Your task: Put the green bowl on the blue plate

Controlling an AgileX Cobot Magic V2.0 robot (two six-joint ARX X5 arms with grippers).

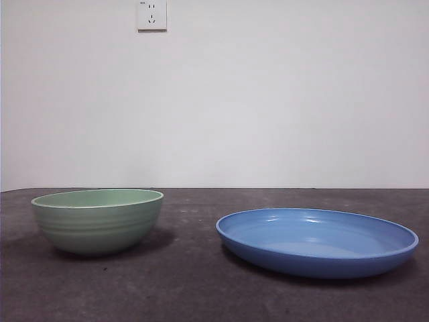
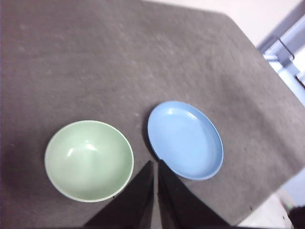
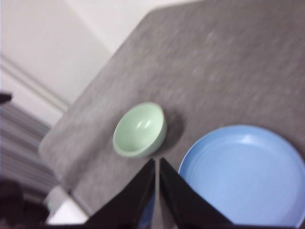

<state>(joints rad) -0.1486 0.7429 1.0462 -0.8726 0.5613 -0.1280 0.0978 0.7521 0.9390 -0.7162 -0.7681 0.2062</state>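
Observation:
The green bowl stands upright and empty on the dark table at the left. The blue plate lies flat to its right, a gap between them. Neither arm shows in the front view. In the left wrist view the left gripper is shut and empty, high above the table between the bowl and the plate. In the right wrist view the right gripper is shut and empty, high above, with the plate near and the bowl farther off.
The dark grey table ends at a white wall with a socket. The table's edges and floor beyond show in the left wrist view and the right wrist view.

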